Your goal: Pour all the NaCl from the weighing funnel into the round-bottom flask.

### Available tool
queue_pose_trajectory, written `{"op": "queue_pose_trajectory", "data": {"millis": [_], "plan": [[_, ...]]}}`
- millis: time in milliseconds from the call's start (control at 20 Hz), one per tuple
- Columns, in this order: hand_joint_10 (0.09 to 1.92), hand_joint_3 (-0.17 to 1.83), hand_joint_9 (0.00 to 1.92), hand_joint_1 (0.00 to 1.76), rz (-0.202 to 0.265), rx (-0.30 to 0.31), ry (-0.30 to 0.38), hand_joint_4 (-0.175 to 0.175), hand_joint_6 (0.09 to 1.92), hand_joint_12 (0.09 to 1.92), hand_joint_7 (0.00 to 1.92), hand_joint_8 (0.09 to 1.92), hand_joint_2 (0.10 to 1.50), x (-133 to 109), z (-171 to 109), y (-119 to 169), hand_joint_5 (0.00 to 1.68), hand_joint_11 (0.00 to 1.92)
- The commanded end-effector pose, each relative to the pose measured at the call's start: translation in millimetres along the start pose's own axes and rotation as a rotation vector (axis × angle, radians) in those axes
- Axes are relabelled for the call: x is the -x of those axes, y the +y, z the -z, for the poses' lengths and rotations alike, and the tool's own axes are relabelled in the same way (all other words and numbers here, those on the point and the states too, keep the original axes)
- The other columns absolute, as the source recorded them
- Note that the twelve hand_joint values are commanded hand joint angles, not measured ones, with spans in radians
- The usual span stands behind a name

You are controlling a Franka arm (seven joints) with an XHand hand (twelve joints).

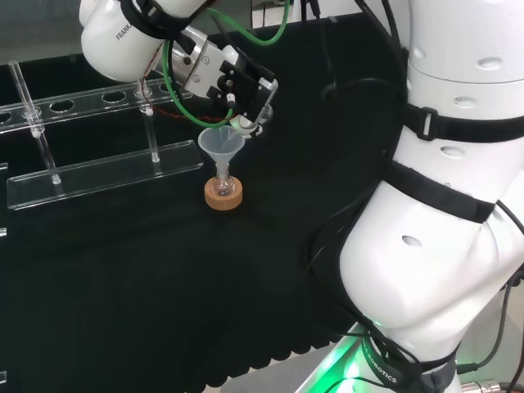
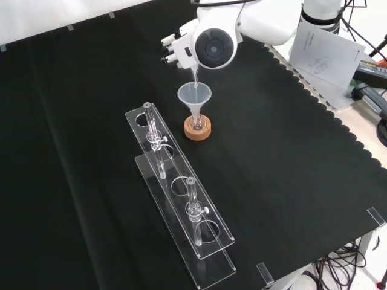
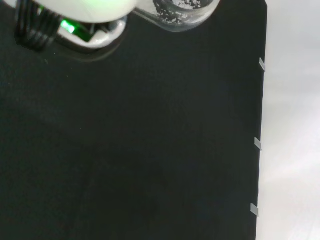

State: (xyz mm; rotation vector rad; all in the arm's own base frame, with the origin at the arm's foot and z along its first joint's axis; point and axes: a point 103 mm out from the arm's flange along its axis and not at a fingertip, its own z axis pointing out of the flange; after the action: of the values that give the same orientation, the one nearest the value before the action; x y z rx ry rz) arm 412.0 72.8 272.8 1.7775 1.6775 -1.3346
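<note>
Black cloth [image 2: 290, 157] with scalloped edge covering bench. White printed paper sheet [image 2: 326, 51] lying on pale surface beyond cloth edge in front view. Dark cables [image 2: 329, 266] hanging below bench corner. Green glow [image 1: 348, 364] showing at cloth's near edge, head view.

A clear rack [image 2: 181, 205] lies on the black cloth [image 2: 290, 157] of the surface, running from near the middle of the front view toward its lower edge (in the head view it sits at the left [image 1: 106, 172]). Two thin clear posts stand in it. Off the cloth, at the front view's upper right, lies a sheet of paper [image 2: 323, 51], with cables [image 2: 378, 90] beside it.
</note>
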Motion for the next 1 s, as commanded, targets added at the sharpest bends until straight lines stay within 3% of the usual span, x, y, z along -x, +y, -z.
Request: {"op": "queue_pose_trajectory", "data": {"millis": [50, 500, 1000], "plan": [[0.45, 0.55, 0.81, 1.10, 0.037, 0.059, 0.050, 0.175, 0.75, 1.16, 0.48, 0.67, 0.74, 3.7, -6.0, 4.3, 1.20, 0.63], [0.45, 0.55, 0.81, 1.10, 0.011, 0.016, -0.034, 0.175, 0.75, 1.16, 0.48, 0.67, 0.74, 6.8, -4.8, 5.0, 1.20, 0.63], [0.45, 0.55, 0.80, 1.10, -0.004, 0.000, -0.064, 0.175, 0.75, 1.16, 0.48, 0.67, 0.74, 0.9, 7.5, 1.7, 1.20, 0.63]]}}
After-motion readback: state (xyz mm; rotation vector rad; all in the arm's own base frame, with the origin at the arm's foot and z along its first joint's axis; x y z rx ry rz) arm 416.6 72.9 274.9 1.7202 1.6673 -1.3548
